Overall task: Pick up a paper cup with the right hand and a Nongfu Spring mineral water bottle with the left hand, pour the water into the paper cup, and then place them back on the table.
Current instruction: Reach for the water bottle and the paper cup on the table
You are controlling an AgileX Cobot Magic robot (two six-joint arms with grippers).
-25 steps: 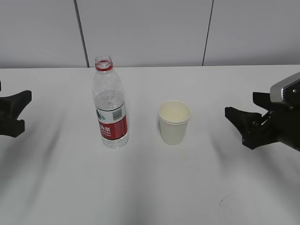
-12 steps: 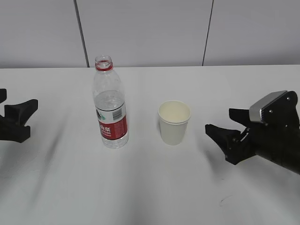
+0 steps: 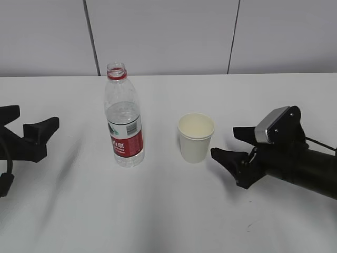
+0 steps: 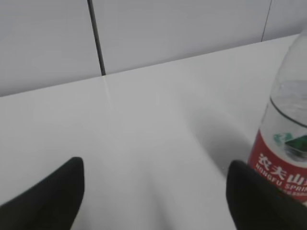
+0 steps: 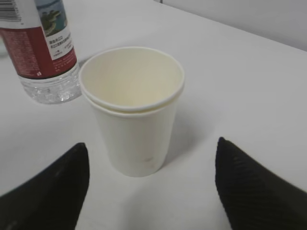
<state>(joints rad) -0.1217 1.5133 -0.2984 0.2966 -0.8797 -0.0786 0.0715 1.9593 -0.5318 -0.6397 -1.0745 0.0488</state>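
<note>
The Nongfu Spring mineral water bottle [image 3: 124, 124] stands upright and uncapped on the white table [image 3: 168, 211], partly filled with water [image 3: 122, 113]. It shows at the right edge of the left wrist view [image 4: 283, 139] and top left of the right wrist view [image 5: 41, 48]. The paper cup [image 3: 196, 137] stands upright and empty to the bottle's right, also central in the right wrist view [image 5: 132, 108]. My left hand [image 3: 31, 132] is open, well left of the bottle [image 4: 156, 191]. My right hand [image 3: 229, 142] is open just right of the cup, its fingers apart from it [image 5: 151, 165].
A grey panelled wall [image 3: 168, 37] rises behind the table's far edge. A few small dark marks [image 3: 253, 225] lie on the table near the front right.
Both grippers have moved inward. The right one has come left to just beside the cup. The left one has come right toward the bottle. Bottle and cup have not moved.
</note>
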